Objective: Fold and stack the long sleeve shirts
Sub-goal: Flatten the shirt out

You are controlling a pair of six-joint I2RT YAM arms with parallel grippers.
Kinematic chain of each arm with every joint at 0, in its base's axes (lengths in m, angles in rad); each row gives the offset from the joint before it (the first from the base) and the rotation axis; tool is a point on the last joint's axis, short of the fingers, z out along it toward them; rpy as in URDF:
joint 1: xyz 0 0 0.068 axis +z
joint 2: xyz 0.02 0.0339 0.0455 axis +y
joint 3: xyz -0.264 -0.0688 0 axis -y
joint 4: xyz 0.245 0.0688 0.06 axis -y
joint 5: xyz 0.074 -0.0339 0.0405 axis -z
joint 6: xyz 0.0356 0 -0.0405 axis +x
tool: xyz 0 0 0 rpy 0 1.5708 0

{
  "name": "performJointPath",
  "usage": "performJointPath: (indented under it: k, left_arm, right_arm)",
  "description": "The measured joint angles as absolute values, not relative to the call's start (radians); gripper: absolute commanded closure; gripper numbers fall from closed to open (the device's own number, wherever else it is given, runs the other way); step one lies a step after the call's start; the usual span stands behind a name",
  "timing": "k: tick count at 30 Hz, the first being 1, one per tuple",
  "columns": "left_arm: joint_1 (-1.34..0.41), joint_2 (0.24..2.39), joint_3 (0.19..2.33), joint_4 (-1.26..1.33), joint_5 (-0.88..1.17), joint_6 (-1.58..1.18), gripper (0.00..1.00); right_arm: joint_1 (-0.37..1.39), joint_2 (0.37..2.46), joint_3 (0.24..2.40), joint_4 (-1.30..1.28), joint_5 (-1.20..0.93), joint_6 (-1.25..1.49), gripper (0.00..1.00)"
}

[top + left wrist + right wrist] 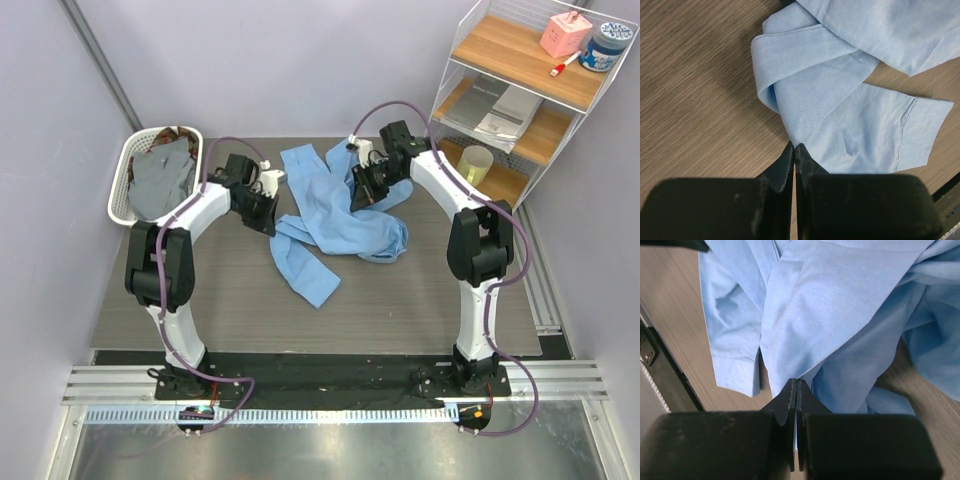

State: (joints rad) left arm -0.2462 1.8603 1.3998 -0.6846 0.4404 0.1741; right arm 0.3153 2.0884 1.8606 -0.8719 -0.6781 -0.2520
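Table (420, 300), one blue shirt (335, 215), one basket (118, 185)

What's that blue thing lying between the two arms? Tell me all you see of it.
It is a light blue shirt of thin, soft woven cloth, crumpled and unfolded on the wooden table, its long sleeves twisted and a stitched cuff showing. The left hand and right hand are each closed on an edge of it.
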Motion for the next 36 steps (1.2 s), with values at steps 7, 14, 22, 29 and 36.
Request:
performJointPath:
  k: [7,14,22,29,36]
  left_arm:
    - [-0.186,1.872,1.456,-0.713,0.457,0.174,1.0]
    - [-0.134,1.859,1.528,-0.744,0.456,0.226,1.0]
    - [-0.123,1.753,1.559,-0.831,0.469,0.347,1.0]
    - [-0.046,1.504,1.611,-1.036,0.667,0.593,1.0]
    - [-0.107,1.213,1.684,-1.164,0.796,0.739,1.0]
  right_arm:
    - [0.279,2.077,1.972,-0.978,-0.675,-0.282,0.99]
    - [0.178,1.901,2.029,-0.979,-0.619,-0.272,0.99]
    - [0.121,1.736,2.028,-0.911,-0.524,-0.24,0.99]
    - [0.093,1.645,1.987,-0.915,-0.449,-0.237,0.99]
    - [0.104,1.579,1.935,-0.828,-0.413,-0.227,0.99]
